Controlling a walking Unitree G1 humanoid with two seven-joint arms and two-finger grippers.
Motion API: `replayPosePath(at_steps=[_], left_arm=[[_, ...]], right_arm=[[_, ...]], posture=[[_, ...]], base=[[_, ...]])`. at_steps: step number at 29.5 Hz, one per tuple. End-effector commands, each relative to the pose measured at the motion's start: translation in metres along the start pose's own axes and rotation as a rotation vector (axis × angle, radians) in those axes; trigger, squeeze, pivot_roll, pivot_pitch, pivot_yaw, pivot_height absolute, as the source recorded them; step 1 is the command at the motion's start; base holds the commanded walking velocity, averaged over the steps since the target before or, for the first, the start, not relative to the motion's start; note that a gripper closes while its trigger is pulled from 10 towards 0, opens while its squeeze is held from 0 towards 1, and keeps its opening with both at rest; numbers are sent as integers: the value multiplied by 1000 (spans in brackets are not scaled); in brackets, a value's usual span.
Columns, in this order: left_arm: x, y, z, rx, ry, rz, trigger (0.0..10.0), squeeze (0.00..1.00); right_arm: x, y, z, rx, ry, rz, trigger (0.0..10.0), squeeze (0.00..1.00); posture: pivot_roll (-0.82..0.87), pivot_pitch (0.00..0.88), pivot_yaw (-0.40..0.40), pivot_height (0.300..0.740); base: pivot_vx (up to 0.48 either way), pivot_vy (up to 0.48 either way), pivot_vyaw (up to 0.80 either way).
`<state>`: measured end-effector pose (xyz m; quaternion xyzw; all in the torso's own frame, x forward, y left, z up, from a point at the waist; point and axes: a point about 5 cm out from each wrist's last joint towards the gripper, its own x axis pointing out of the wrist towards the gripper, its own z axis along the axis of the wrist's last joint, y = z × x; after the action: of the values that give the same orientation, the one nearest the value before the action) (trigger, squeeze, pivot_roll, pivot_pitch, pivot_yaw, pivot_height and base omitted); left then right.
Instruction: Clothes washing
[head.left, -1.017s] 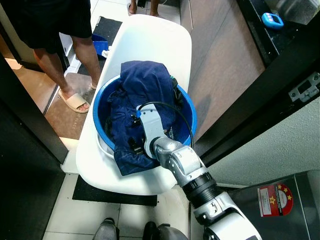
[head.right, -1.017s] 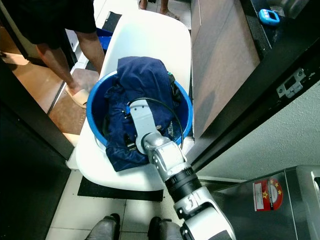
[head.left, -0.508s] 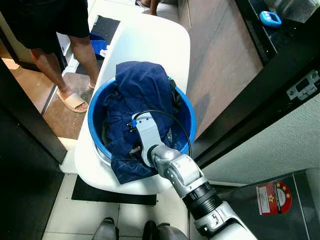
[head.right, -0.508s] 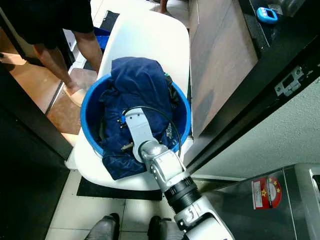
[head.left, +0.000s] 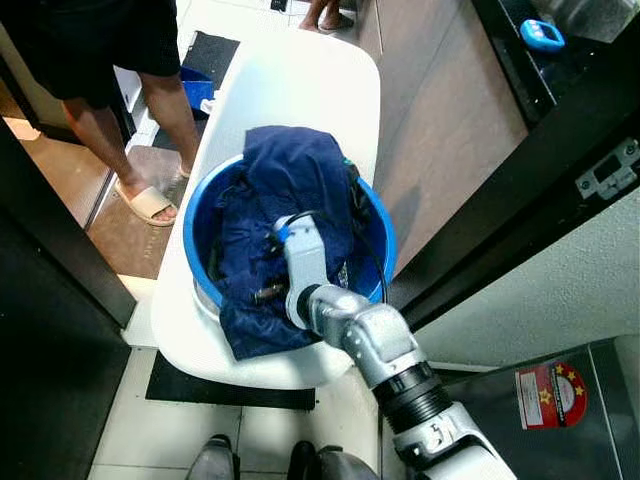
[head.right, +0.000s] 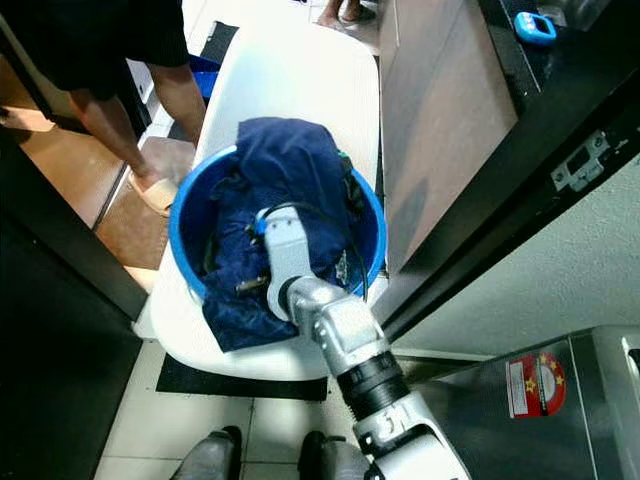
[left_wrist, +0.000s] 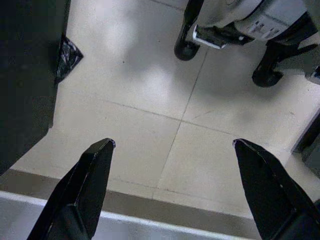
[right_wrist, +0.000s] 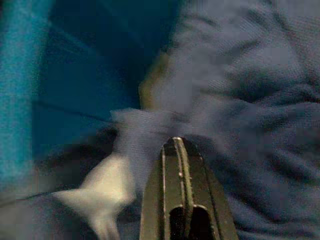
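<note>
A blue basin (head.left: 378, 232) sits on a white rounded top (head.left: 300, 80) and is heaped with navy clothes (head.left: 295, 175); one piece hangs over the near rim. My right arm reaches down into the basin. My right gripper (head.left: 264, 294) is low at the near left of the pile, with the fingers (right_wrist: 176, 165) pressed shut and their tips against the navy cloth (right_wrist: 260, 100). No cloth shows between them. My left gripper (left_wrist: 173, 145) hangs open over pale floor tiles (left_wrist: 150, 90).
A person in dark shorts and sandals (head.left: 148, 204) stands left of the white top; another person's feet (head.left: 326, 14) are at its far end. A dark door frame (head.left: 520, 190) runs along the right. A dark wall (head.left: 50, 300) closes the left. My feet (head.left: 215, 460) are below.
The whole view has hardly shifted. My right wrist has moved slightly toward the far right of the basin, and the gripper stays among the clothes.
</note>
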<state>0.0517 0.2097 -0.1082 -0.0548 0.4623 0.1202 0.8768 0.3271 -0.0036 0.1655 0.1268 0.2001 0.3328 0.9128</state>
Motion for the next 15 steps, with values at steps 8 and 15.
replayPosePath(at_steps=[8,15], left_arm=[[9,-17,8,9,40,-60,10000,0],[12,-15,15,12,33,-54,10000,0]], right_arm=[[-4,77,60,406,-339,519,10000,1000],[-4,71,69,444,-383,517,10000,1000]], posture=[[181,134,-154,740],[190,72,-137,740]], base=[[0,0,0],[0,0,0]])
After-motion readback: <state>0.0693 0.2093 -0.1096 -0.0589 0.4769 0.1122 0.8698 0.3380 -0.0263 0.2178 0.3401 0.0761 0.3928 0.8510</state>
